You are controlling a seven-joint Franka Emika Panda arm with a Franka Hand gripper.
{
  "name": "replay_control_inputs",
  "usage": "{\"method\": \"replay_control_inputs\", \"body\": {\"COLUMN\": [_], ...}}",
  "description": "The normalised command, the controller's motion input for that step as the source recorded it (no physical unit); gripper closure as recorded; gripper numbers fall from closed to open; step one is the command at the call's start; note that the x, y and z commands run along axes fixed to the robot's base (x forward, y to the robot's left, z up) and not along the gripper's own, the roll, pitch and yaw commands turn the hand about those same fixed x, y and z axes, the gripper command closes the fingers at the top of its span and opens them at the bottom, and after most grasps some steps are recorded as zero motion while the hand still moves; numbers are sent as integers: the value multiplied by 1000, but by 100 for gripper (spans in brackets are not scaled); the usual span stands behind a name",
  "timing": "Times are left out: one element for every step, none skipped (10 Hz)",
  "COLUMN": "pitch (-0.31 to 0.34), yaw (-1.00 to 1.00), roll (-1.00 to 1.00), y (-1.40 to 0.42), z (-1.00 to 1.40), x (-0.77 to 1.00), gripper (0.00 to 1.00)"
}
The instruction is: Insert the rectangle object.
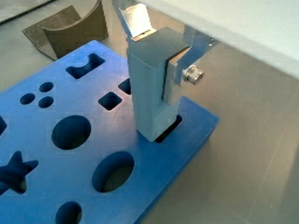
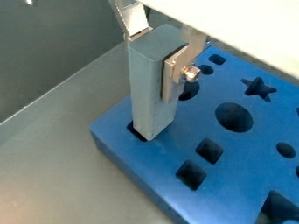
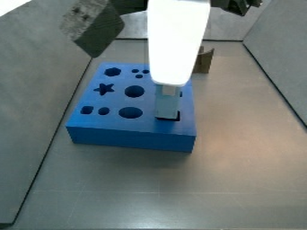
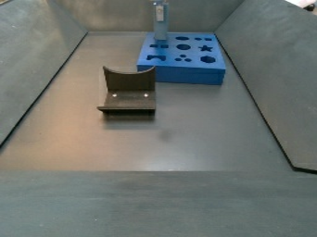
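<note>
The rectangle object (image 1: 155, 87) is a pale grey-blue bar standing upright. Its lower end is just above a rectangular hole at a corner of the blue board (image 1: 70, 166). My gripper (image 1: 159, 45) is shut on the bar's upper part, with a silver finger plate (image 1: 176, 74) flat against one side and the other finger (image 1: 138, 22) behind the top. Both wrist views show this; the bar (image 2: 152, 83), gripper (image 2: 159, 45) and board (image 2: 233, 166) appear there too. In a side view the white gripper body (image 3: 170, 77) covers the bar's top; only the bar's foot (image 3: 166, 103) shows above the board (image 3: 126, 126).
The board has several other shaped holes, among them a star (image 2: 254, 87) and circles (image 1: 70, 131). The dark fixture (image 4: 126, 91) stands on the floor in front of the board (image 4: 186, 57), with the bar (image 4: 158, 26) at the board's left corner. Sloped grey walls (image 4: 37, 83) ring the floor.
</note>
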Motion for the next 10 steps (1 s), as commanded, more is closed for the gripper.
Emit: {"method": "replay_control_inputs", "body": {"pitch": [34,77,73,33,21,1,11,41,0,0], "yaw": [86,177,283,389,371,337,126,0,0,0], "roll": [0,6,97,149,123,114,69,23,-53,0], "y": [-154,-171,-100,-63,-63,-80,-137,-137,0,0], "z": [-380,-454,-486,-520,-520,-560,-603,-557,-69,20], "x": [97,331,346,254,203,137,143,257,6,0], "gripper": [100,100,100,100,100,100,100,100,100,100]}}
